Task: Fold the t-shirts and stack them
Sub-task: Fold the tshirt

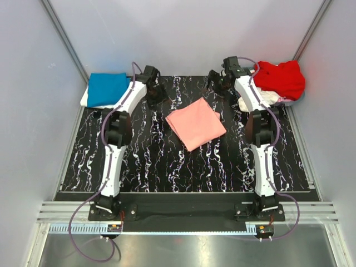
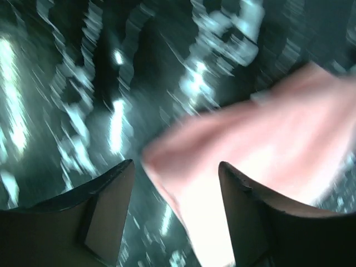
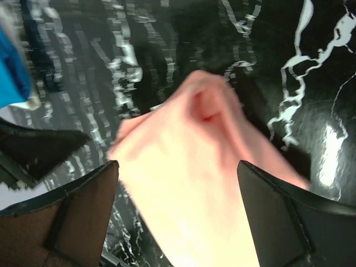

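The salmon-pink t-shirt point(image 1: 196, 123) lies folded into a rough square on the black marbled table point(image 1: 144, 161), turned like a diamond. It also shows in the left wrist view point(image 2: 267, 156) and in the right wrist view point(image 3: 189, 183). My left gripper point(image 1: 155, 95) is open and empty, up and left of the shirt's far corner. My right gripper point(image 1: 218, 84) is open and empty, up and right of it. A folded bright blue t-shirt point(image 1: 107, 88) lies on a white one at the far left. A red t-shirt point(image 1: 281, 78) is heaped at the far right.
White cloth point(image 1: 266, 99) lies under the red heap by the right arm. Grey walls close in the table on three sides. A metal rail point(image 1: 183, 214) runs along the near edge by the arm bases.
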You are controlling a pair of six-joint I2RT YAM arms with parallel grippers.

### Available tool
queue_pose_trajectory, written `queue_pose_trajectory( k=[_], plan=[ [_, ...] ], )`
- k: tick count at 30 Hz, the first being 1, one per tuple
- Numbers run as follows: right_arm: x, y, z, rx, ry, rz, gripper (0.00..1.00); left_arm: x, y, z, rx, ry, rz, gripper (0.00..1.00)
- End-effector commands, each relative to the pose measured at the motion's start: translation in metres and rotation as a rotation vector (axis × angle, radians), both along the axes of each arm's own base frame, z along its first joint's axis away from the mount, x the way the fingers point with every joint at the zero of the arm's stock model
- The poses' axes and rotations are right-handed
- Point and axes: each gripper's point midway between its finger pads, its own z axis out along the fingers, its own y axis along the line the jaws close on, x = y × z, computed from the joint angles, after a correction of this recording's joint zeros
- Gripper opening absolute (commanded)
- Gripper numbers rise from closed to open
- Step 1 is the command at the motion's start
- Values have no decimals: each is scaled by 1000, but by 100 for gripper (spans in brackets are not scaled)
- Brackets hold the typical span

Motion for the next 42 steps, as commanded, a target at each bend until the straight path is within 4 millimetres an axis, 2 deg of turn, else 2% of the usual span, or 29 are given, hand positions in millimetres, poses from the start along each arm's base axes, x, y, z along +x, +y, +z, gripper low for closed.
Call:
queue_pose_trajectory(
  k=[1,2,3,4,5,6,7,8,9,10,11,13,15,18,19,20,21,22,23,24,25,26,27,30,32,33,37,40,42],
  plan=[
    [-2,2,-5,39,58,24,94,3,11,-10,-62,81,5,68],
    [0,1,3,38,12,43,94,0,11,-4,-66,58,2,69],
    [-14,-1,-17,25,58,45,95,-4,12,-4,-68,46,5,70],
    [-6,-5,17,24,-75,36,95,-5,12,22,-91,-19,11,71],
    [-9,-11,17,21,-90,25,96,0,11,28,-103,-69,15,72],
    [-25,-16,-5,14,-40,16,96,-12,17,15,-80,-38,26,73],
    [-27,-20,12,23,-86,8,96,-15,19,27,-83,-61,23,73],
    [-40,-26,-5,13,-39,-2,96,-21,20,25,-78,-48,21,73],
    [-46,-31,-9,5,-32,-6,95,-29,23,20,-65,-27,19,71],
    [-49,-36,-5,-18,-55,-15,95,-37,25,24,-58,-30,17,71],
    [-61,-41,-21,-42,-19,-23,95,-40,26,24,-52,-38,15,70],
    [-67,-49,-27,-67,-27,-39,95,-58,29,15,-36,-18,11,70],
    [-80,-53,-46,-81,18,-40,94,-68,29,8,-36,-3,10,69],
    [-103,-51,-71,-63,89,-35,91,-91,32,-3,-27,27,5,66],
    [-104,-44,-69,-17,77,-34,89,-102,35,-7,-26,34,6,66],
    [-121,-43,-86,-2,123,-32,88,-107,35,-6,-28,32,5,66],
    [-129,-41,-89,16,138,-32,86,-112,35,-7,-27,34,3,66],
    [-134,-34,-81,65,129,-28,85,-117,35,-1,-31,15,3,66],
    [-154,-33,-93,82,175,-30,82,-126,37,-6,-24,31,0,65],
    [-161,-30,-91,99,172,-27,79,-131,38,-6,-19,32,-1,65],
    [-163,-21,-74,144,126,-8,75,-137,40,0,-18,25,-3,65],
    [-177,-15,-76,154,141,16,66,-142,42,0,-13,32,-4,65],
    [-182,-8,-64,175,125,45,61,-145,44,2,-3,29,-1,65],
    [-203,9,-50,192,135,136,55,-155,52,17,21,19,-2,65],
    [-213,4,-39,161,147,153,57,-163,57,32,31,3,-6,65],
    [-213,-1,-36,128,140,142,64,-166,59,37,39,-5,-6,65],
    [-214,-43,-22,-95,88,75,81,-191,74,63,93,-52,-29,65],
    [-201,-55,-11,-91,43,65,91,-211,98,74,189,-79,-38,66],
    [-195,-49,-4,-28,25,95,94,-218,115,78,267,-99,-23,66]
  ],
)
